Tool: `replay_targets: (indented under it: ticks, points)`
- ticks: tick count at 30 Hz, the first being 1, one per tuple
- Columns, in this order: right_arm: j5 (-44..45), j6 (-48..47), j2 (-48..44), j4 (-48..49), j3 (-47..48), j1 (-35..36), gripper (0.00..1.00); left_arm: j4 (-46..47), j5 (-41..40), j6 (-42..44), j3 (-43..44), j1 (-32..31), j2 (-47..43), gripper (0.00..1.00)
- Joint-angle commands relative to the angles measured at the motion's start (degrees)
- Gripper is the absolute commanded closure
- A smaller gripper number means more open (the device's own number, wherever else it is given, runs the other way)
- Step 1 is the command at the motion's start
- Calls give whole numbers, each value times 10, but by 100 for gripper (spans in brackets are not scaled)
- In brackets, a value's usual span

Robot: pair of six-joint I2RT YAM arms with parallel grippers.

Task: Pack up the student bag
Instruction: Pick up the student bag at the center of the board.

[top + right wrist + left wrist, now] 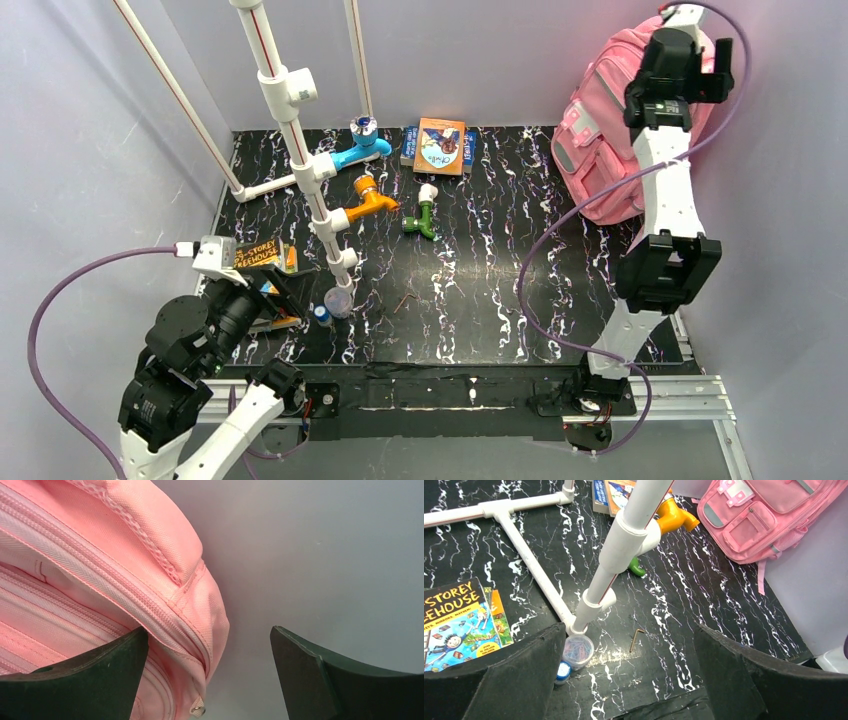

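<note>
The right gripper (pixel 209 680) stands wide open and holds nothing. It is at the top of the pink backpack (pixel 598 135), one finger in front of the zip seam and the other against the grey wall; whether it touches the fabric cannot be told. Its arm reaches far forward and high, elbow raised over the right side of the table (pixel 480 270). The backpack sits upright in the far right corner, leaning on the wall.

The left gripper (pixel 629 680) is also wide open and empty. Its arm is folded low at the near left corner, the wrist aimed across the table, above a picture book (pixel 455 625).

The right wrist view alone shows the zip's small metal ring (pixel 198 710) near the bag's corner. The left wrist view shows clearly a small clear jar (pixel 578 650) at the foot of the white pipe frame (pixel 624 545), a blue-capped item (pixel 562 671) just beside it and a bent metal piece (pixel 636 639) nearby. The top view shows a blue pipe fitting (pixel 352 150) and a second book (pixel 441 146) at the far edge.
</note>
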Motion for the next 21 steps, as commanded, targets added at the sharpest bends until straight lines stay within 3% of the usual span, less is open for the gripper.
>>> replay_targets:
  ticks: [1,3,6,8,10,11,15,21]
  points:
    - [-111,109,-33,-42,-18,-29,2,-13,17,-17,9,-2,15,1]
    - [-126,128,-50,-51,-29,-28,14,-18,14,-23,8,-2,11,1]
    - [-149,151,-33,-110,0,-30,22,-22,12,-29,5,-3,0,1]
    - [-158,176,-22,-147,13,-31,44,-24,13,-33,8,-3,-4,1]
    - [-164,201,-19,-180,17,-31,77,-27,18,-35,16,-3,-3,1]
    - [-165,218,-21,-198,19,-29,87,-29,22,-36,21,-3,-2,1]
    - [-162,246,-76,-219,-27,13,90,-31,52,-23,47,-2,9,1]
    - [-102,258,-210,-268,-74,177,99,-34,74,23,87,-3,35,0]
